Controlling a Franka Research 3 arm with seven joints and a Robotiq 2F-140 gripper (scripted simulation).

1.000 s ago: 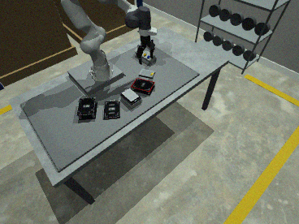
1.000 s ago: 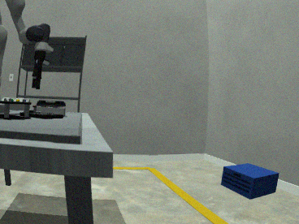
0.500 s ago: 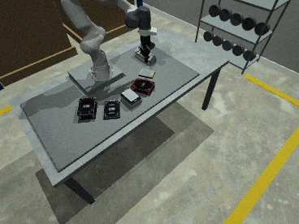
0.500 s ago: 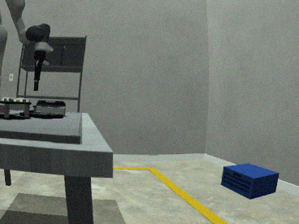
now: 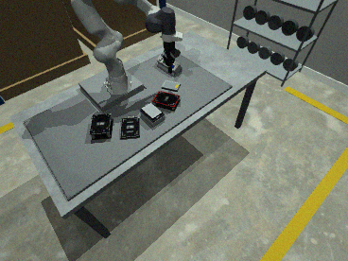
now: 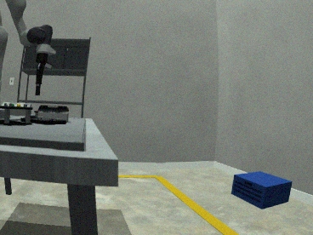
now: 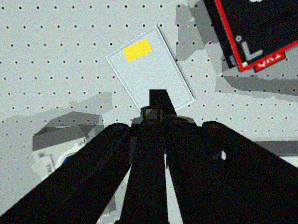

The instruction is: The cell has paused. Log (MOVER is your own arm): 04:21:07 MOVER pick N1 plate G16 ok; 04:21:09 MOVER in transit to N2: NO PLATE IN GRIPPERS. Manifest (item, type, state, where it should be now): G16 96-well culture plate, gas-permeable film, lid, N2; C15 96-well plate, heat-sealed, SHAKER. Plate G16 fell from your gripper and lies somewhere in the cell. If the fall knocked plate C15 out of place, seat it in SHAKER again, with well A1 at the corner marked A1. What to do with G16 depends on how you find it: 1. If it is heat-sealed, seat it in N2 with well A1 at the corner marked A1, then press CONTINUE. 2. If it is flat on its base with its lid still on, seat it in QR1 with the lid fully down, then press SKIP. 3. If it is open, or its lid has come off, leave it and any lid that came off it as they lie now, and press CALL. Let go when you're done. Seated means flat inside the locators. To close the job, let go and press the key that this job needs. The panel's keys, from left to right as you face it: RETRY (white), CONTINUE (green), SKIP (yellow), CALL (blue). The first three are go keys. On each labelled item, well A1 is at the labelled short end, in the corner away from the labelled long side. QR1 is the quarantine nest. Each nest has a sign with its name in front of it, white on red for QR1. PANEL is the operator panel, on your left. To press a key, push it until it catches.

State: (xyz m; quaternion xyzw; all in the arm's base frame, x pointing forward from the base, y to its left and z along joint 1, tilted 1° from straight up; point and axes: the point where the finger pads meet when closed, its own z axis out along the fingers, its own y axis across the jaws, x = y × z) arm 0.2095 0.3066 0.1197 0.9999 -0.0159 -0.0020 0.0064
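Gripper [image 7: 159,97] was clenched on nothing, poised above the panel [image 5: 169,66] near the bench [image 5: 85,186] back edge, w/ open air round it. A loose lid [image 7: 150,67] w/ yellow label lay flat on the bench btwn panel and red-framed QR1 nest [image 5: 165,99], apart from both. A pale-topped grey box sat just beside QR1's front corner; two more nests [image 5: 101,126] stood further along w/ bare bench toward the near edge.

Gripper [image 5: 169,56] closed, empty, hanging in open air above the key panel [image 5: 169,67]; nothing between them. Just ahead, a flat lid [image 7: 150,67] lies low. Red-framed nest [image 7: 255,27] beyond, to one side. Shelf rack [image 5: 231,29] well apart.
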